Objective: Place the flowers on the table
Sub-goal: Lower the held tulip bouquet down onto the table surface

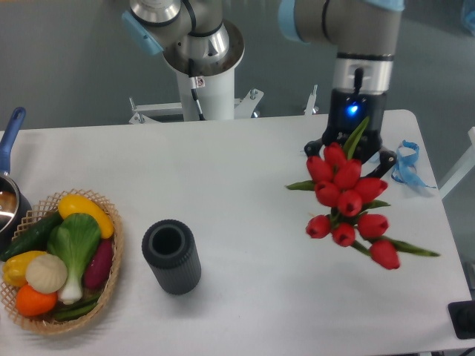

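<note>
The flowers (347,199), a bunch of red tulips with green leaves, are at the right side of the white table (245,185). Their heads point toward the camera and the stems run up into my gripper (352,157). The gripper hangs tilted from the arm, with a blue light on its body, and is shut on the stem end. Its fingertips are hidden behind the tulip heads. The bunch looks tilted, and I cannot tell if the lowest heads touch the table.
A dark ribbed vase (172,256) stands empty at the front middle. A wicker basket (111,274) of vegetables is at the front left, with a pot (9,194) with a blue handle behind it. A blue ribbon (407,165) lies near the right edge.
</note>
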